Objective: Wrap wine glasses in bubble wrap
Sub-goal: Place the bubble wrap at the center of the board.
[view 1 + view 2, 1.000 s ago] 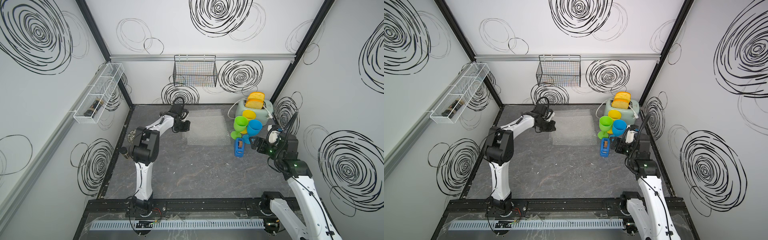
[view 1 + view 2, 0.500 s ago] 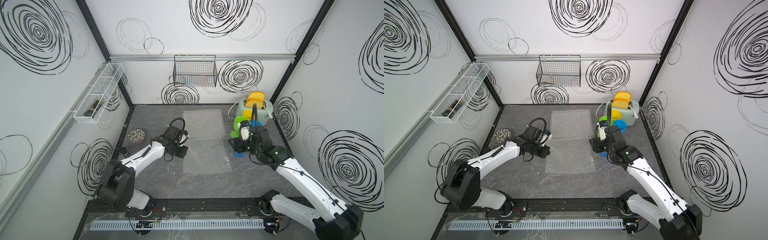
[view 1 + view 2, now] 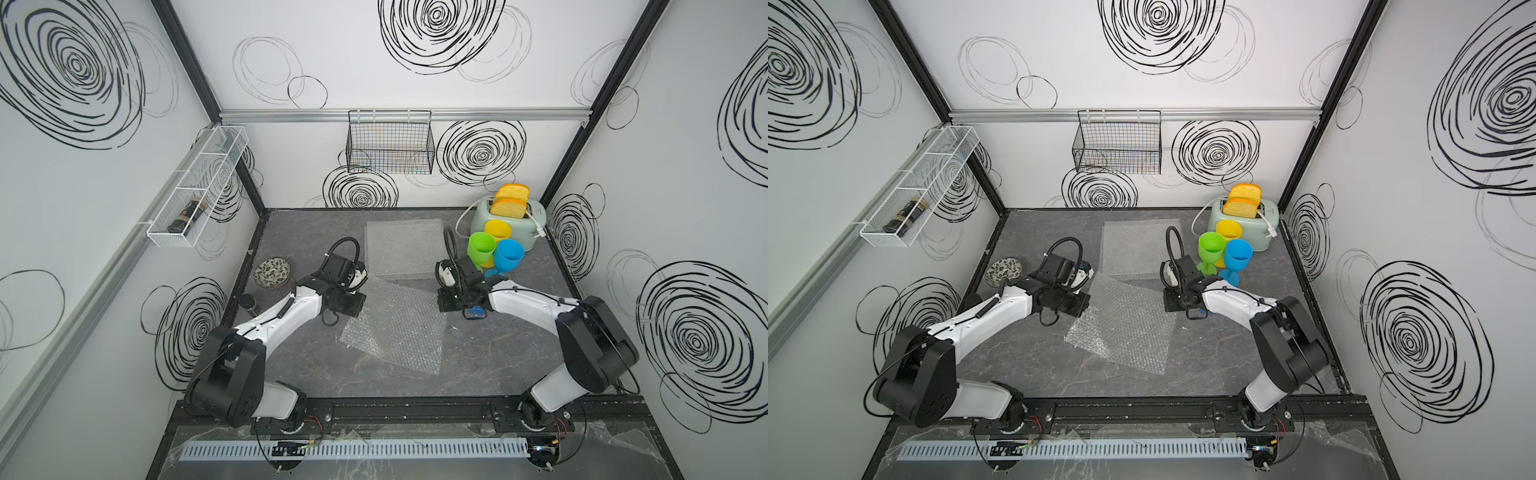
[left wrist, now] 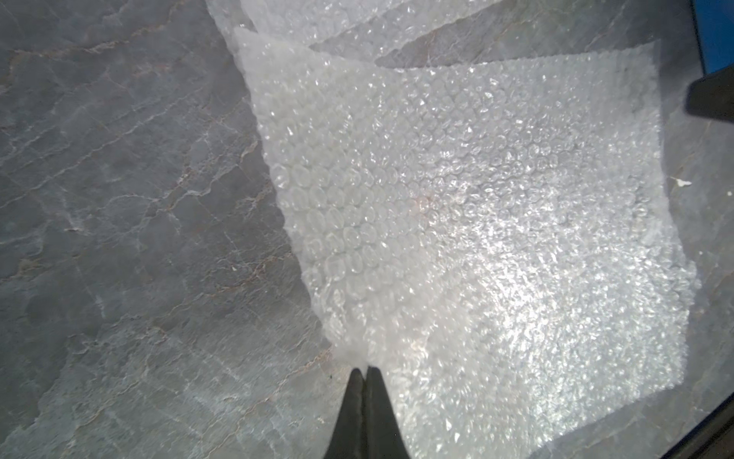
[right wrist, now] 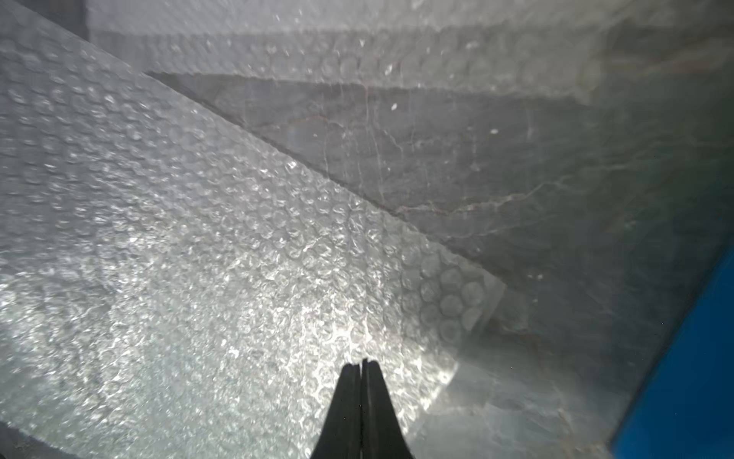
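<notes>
Jaws of the left gripper (image 4: pixel 365 371) are pressed together at an edge of the sheet (image 4: pixel 456 206). Those of the right gripper (image 5: pixel 361 362) are likewise closed flat, on the sheet close to a corner. Each looks to have film pinched, though that is hard to confirm.

The sheet lies askew on the table (image 3: pixel 316 374), one corner reaching the stack (image 3: pixel 405 245) behind it. No goblet is on it, so the step in hand seems to be laying out one sheet. Next, I judge, it must be released flat and a goblet fetched and laid on it.

The green goblet (image 3: pixel 482 249), yellow goblet (image 3: pixel 498 230) and blue goblet (image 3: pixel 509 254) stand upright, bunched close, just before the toaster (image 3: pixel 478 218), which holds two bread slices (image 3: pixel 511 199). The wall basket (image 3: pixel 390 166) looks empty. The rack (image 3: pixel 208 166) holds a dark jar (image 3: pixel 185 216), and the bowl (image 3: pixel 257 272) seems empty.
</notes>
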You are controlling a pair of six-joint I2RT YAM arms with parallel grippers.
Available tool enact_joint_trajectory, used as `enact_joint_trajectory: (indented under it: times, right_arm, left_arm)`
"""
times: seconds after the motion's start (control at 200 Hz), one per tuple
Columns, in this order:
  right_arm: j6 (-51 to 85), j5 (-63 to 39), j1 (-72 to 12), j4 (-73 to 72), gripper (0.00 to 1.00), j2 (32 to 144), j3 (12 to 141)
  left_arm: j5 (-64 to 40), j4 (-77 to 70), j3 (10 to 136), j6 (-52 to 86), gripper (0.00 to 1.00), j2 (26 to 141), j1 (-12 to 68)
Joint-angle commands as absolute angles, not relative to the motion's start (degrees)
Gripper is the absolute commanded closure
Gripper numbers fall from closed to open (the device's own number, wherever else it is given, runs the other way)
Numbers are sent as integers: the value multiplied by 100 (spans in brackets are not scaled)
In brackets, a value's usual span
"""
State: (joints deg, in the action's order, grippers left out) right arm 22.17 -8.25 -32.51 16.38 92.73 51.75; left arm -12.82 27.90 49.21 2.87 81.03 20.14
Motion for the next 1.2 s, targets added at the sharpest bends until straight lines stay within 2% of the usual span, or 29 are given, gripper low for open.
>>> enact_joint_trajectory:
  times: [0.0, 0.095, 0.165, 0.375, 0.585, 0.73, 0.766, 1.036, 1.196]
  right_arm:
    - [2404, -899, -3319, 1714, 95, 9638, 5493]
    - [2436, -877, -3314, 1698, 96, 9998, 5631]
    - [2357, -864, -3333, 1746, 96, 10232, 5818]
    - [1915, -826, -3393, 1842, 96, 10766, 6406]
    - [1726, -595, -3418, 2423, 96, 10896, 7022]
    - [1697, -329, -3409, 2936, 84, 10358, 7324]
    - [1680, -195, -3402, 3137, 80, 10225, 7478]
    - [1355, 1295, -3107, 4488, 51, 9837, 8960]
    - [1168, 1387, -2659, 4683, 46, 10029, 9555]
  left_arm:
    - [-1650, 2615, 4750, 533, 83, 8019, 1919]
    - [-1672, 2610, 4742, 517, 67, 7919, 1986]
    - [-1607, 2569, 4696, 517, 47, 7713, 1978]
    - [-1358, 2363, 4601, 420, 22, 7259, 1649]
    - [-1095, 2048, 4499, 124, 13, 7146, 1471]
    - [-1284, 1911, 4500, -85, 0, 7153, 1473]
    - [-1300, 1905, 4529, -114, 3, 7178, 1489]
    - [-1690, 1829, 4471, -395, 3, 7080, 1500]
    - [-1822, 1784, 4359, -464, 3, 6927, 1449]
